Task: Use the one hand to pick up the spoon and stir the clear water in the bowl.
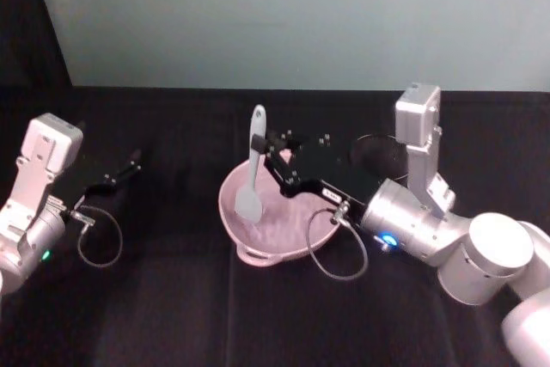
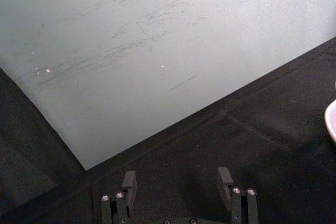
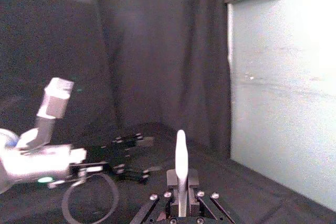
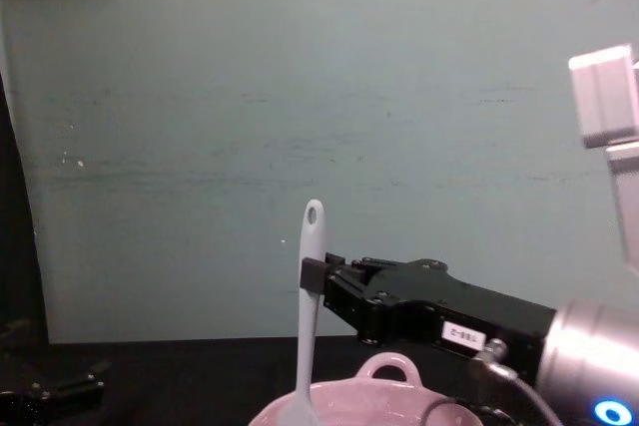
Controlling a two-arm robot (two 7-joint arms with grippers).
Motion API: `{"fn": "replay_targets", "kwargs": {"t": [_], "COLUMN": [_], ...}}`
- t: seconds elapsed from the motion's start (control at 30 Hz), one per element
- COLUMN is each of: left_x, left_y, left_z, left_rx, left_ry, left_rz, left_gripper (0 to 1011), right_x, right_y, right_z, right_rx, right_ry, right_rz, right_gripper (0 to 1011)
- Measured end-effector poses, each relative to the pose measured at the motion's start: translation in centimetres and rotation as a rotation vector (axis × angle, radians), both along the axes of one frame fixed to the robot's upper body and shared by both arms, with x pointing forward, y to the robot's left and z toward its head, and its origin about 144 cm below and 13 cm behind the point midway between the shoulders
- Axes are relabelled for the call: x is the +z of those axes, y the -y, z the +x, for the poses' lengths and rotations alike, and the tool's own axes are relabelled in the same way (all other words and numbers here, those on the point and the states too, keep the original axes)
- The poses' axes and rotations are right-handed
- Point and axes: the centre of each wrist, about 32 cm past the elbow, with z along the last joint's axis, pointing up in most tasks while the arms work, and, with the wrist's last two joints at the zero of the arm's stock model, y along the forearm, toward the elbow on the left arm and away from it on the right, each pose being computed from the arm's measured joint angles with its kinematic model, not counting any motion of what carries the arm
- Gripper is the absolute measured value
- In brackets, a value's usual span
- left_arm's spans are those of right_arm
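At the middle of the black-draped bench (image 1: 172, 298): one bowl (image 1: 296, 228), pale pink, glossy, with a small loop handle on its rim. Contents cannot be made out; clear water would hardly show against the glaze.

Item: the spoon (image 1: 253, 165), long, slim and white. It stands nearly upright, the end with the oval hole uppermost. The flat head is down inside the bowl, towards the robot's left side of it. In the chest view the head (image 4: 300, 408) dips below the rim.

Item: right gripper (image 1: 268, 154), reached in over the bowl from the robot's right. Its fingers are pinched on the spoon's handle about halfway up, below the hole. The right wrist view shows the handle (image 3: 180, 161) rising straight from between the pressed fingers.

Item: left gripper (image 1: 129, 165), parked low over the bench well to the left of the bowl. Its fingers (image 2: 128, 182) are spread and nothing lies between them.

Status, as judged:
- Pickup done; the spoon is off the bench and held by one hand alone.
- Placement done; the head sits in the bowl.
- Stirring is the step in hand. How many turns have been made cannot be read from a single moment.
- Remaining: circling the head through the water while keeping it off the wall.
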Motion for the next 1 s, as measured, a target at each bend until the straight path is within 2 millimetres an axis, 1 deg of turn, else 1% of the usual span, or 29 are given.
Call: {"fn": "replay_targets", "kwargs": {"t": [0.07,0.23,0.33,0.47,0.5,0.6,0.7,0.73,0.83,0.87,0.9,1.0], "left_x": [0.0,0.0,0.0,0.0,0.0,0.0,0.0,0.0,0.0,0.0,0.0,0.0], "left_y": [0.0,0.0,0.0,0.0,0.0,0.0,0.0,0.0,0.0,0.0,0.0,0.0], "left_z": [0.0,0.0,0.0,0.0,0.0,0.0,0.0,0.0,0.0,0.0,0.0,0.0], "left_rx": [0.0,0.0,0.0,0.0,0.0,0.0,0.0,0.0,0.0,0.0,0.0,0.0], "left_ry": [0.0,0.0,0.0,0.0,0.0,0.0,0.0,0.0,0.0,0.0,0.0,0.0], "left_rz": [0.0,0.0,0.0,0.0,0.0,0.0,0.0,0.0,0.0,0.0,0.0,0.0], "left_gripper": [1011,1011,1011,1011,1011,1011,1011,1011,1011,1011,1011,1011], "right_x": [-0.3,-0.5,-0.5,-0.2,-0.2,0.2,0.5,0.7,0.9,1.0,1.0,1.1], "right_y": [-0.3,-0.2,0.5,1.8,1.8,3.2,3.9,4.3,4.8,5.0,5.0,5.0], "right_z": [0.8,1.9,2.5,2.6,2.6,2.0,1.4,0.9,0.2,-0.4,-0.4,-1.6], "right_rx": [-0.026,-0.076,-0.128,-0.172,-0.172,-0.186,-0.185,-0.178,-0.16,-0.143,-0.143,-0.105], "right_ry": [0.019,0.05,0.077,0.098,0.098,0.102,0.097,0.088,0.065,0.05,0.05,0.016], "right_rz": [0.002,-0.003,-0.013,-0.034,-0.034,-0.056,-0.068,-0.074,-0.08,-0.081,-0.081,-0.07], "right_gripper": [109,109,109,109,109,109,109,109,109,109,109,109]}}
